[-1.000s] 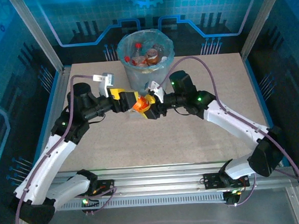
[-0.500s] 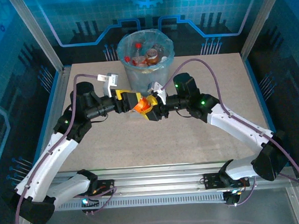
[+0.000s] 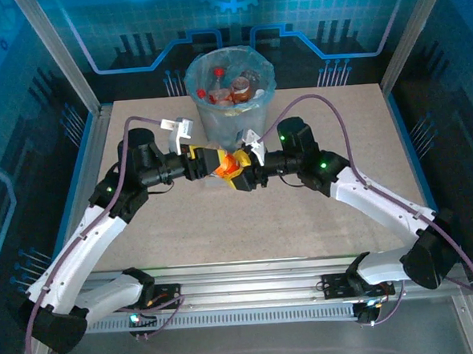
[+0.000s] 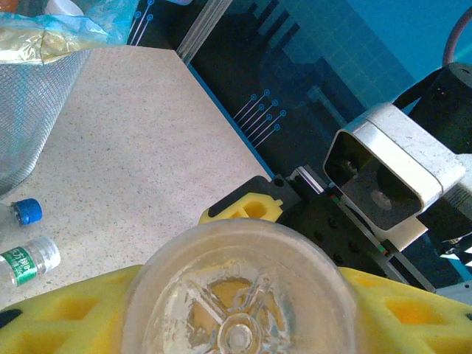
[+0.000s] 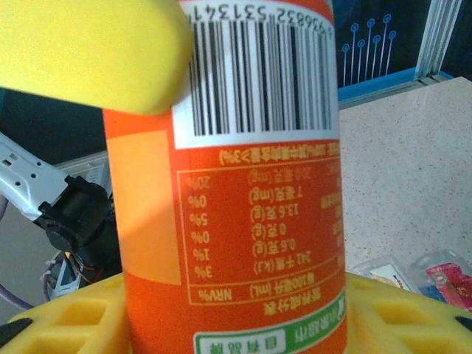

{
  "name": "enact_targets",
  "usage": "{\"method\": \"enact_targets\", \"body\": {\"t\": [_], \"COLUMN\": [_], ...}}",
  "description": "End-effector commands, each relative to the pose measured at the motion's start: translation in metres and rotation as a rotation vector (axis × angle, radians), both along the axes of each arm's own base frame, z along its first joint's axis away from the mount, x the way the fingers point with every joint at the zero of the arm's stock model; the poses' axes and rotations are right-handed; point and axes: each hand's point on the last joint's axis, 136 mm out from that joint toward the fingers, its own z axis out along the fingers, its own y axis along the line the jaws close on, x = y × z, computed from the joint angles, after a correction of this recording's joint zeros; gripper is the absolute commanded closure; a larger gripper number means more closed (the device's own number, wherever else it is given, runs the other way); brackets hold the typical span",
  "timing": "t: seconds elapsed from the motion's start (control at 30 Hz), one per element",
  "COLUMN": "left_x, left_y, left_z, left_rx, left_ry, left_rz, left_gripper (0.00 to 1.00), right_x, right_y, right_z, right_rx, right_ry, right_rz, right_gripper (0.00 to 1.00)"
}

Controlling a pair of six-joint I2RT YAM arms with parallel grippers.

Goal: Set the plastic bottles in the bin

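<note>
Speckled beige worktop [image 3: 303, 221] is enclosed by blue-lit walls. Above its middle the left hand [image 3: 212, 162] and right hand [image 3: 241, 172] are set tip to tip, with an orange bottle [image 3: 224, 165] between them. The bottle is clenched in the right hand, its label and barcode against the yellow fingers [image 5: 88, 51]. Its clear base is flanked by the left hand's fingers [image 4: 66, 313]; whether it is gripped there cannot be told. The bin [image 3: 221, 126], with more bottles [image 3: 235, 87] inside, is set just beyond both hands. Two clear bottles [image 4: 29, 259] are seen lying on the worktop beside the bin.
</note>
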Motion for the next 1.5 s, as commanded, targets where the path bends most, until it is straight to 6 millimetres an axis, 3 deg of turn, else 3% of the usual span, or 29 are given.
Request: {"method": "enact_targets", "body": {"t": [0.0,0.13,0.2,0.47,0.6,0.73,0.87,1.1,1.23,1.47], "left_x": [-0.005,0.001,0.005,0.031,0.06,0.108,0.162,0.258,0.298,0.344], "left_y": [0.001,0.013,0.023,0.071,0.072,0.059,0.042,0.023,0.021,0.021], "left_z": [0.025,0.04,0.05,0.108,0.134,0.15,0.145,0.111,0.095,0.069], "left_rx": [-0.027,-0.022,-0.011,0.112,0.107,0.115,0.127,0.2,0.258,0.238], "left_ry": [-0.053,-0.104,-0.143,-0.352,-0.414,-0.424,-0.421,-0.359,-0.358,-0.357], "left_rz": [-0.002,0.084,0.147,0.437,0.488,0.507,0.526,0.565,0.607,0.653], "left_gripper": [0.44,0.46,0.46,0.51,0.51,0.52,0.52,0.51,0.51,0.45], "right_x": [0.007,0.013,0.019,0.049,0.06,0.074,0.085,0.099,0.105,0.112], "right_y": [-0.008,-0.016,-0.023,-0.092,-0.124,-0.133,-0.127,-0.127,-0.127,-0.129], "right_z": [0.013,0.017,0.022,0.047,0.044,0.042,0.056,0.075,0.073,0.073], "right_rx": [0.027,0.032,0.034,0.059,0.07,0.086,0.106,0.112,0.098,0.079], "right_ry": [-0.047,-0.073,-0.1,-0.205,-0.156,-0.065,-0.041,-0.08,-0.075,-0.074], "right_rz": [-0.056,-0.128,-0.195,-0.62,-0.769,-0.808,-0.777,-0.782,-0.783,-0.792], "right_gripper": [0.39,0.15,0.11,0.02,0.01,0.07,0.16,0.19,0.19,0.19]}}
